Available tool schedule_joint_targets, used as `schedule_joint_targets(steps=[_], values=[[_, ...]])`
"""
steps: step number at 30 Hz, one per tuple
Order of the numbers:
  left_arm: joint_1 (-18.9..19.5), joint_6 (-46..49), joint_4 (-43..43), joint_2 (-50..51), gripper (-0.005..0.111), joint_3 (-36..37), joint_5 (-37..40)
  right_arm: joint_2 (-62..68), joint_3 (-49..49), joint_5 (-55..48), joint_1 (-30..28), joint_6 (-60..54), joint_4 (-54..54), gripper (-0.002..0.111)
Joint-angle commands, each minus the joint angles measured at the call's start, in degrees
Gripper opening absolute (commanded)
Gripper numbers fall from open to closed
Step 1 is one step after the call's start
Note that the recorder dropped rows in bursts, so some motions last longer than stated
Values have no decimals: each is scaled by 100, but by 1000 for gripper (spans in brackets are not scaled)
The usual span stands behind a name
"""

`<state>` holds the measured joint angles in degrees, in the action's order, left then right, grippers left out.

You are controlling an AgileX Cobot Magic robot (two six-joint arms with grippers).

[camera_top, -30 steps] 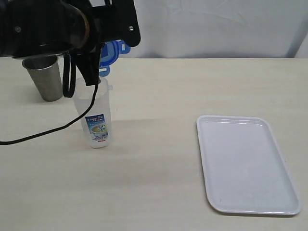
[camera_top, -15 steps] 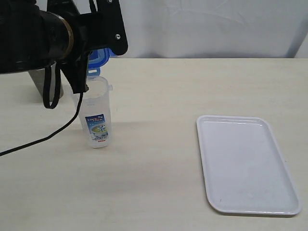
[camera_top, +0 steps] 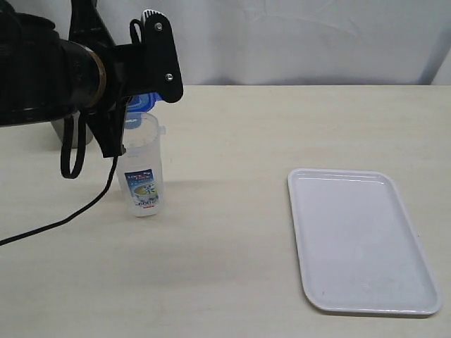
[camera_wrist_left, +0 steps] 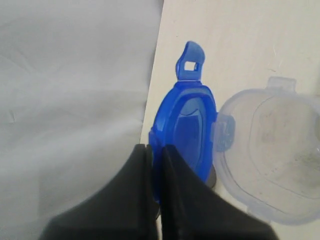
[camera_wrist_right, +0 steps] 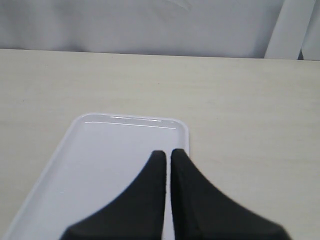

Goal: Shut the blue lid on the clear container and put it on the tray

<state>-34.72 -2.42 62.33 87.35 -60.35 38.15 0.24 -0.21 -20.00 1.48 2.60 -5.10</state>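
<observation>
The clear container (camera_top: 143, 165) stands upright at the table's left, mouth open, its blue-and-white label low on its side. My left gripper (camera_wrist_left: 155, 148) is shut on the edge of the blue lid (camera_wrist_left: 187, 132) and holds it tilted on edge, just above and behind the container's rim (camera_wrist_left: 272, 150). One lid tab (camera_wrist_left: 190, 62) sticks out. In the exterior view the lid (camera_top: 143, 101) peeks out from behind the black left arm. The white tray (camera_top: 359, 239) lies flat at the right. My right gripper (camera_wrist_right: 168, 152) is shut with nothing in it, over the tray's (camera_wrist_right: 100, 165) edge.
The left arm's black body (camera_top: 63, 77) and its cable (camera_top: 70, 204) cover the table's far left and hide nearly all of the steel cup. Bare table (camera_top: 232, 232) lies between container and tray. A white wall runs along the back.
The left arm has moved left and down with the blue lid, bringing it from above and behind the container to just over its rim. Container and tray have not moved.
</observation>
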Motion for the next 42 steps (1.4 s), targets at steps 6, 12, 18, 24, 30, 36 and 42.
schedule_joint_targets(steps=[6,12,18,24,30,36,42], values=[[15,-2,-43,-264,0,9,-106,-24,21,18,5,-1,-28,4],[15,-2,-43,-279,0,9,-170,-24,21,18,5,-1,-28,4],[15,-2,-45,-279,0,9,-207,-24,21,18,5,-1,-28,4],[15,-2,-158,-279,0,21,-304,-24,21,18,5,-1,-28,4],[15,108,-342,-279,0,21,-166,-24,21,18,5,-1,-28,4],[5,159,-475,-279,0,21,-163,-24,21,18,5,-1,-28,4],[5,300,-604,-279,0,21,-210,-24,21,18,5,-1,-28,4]])
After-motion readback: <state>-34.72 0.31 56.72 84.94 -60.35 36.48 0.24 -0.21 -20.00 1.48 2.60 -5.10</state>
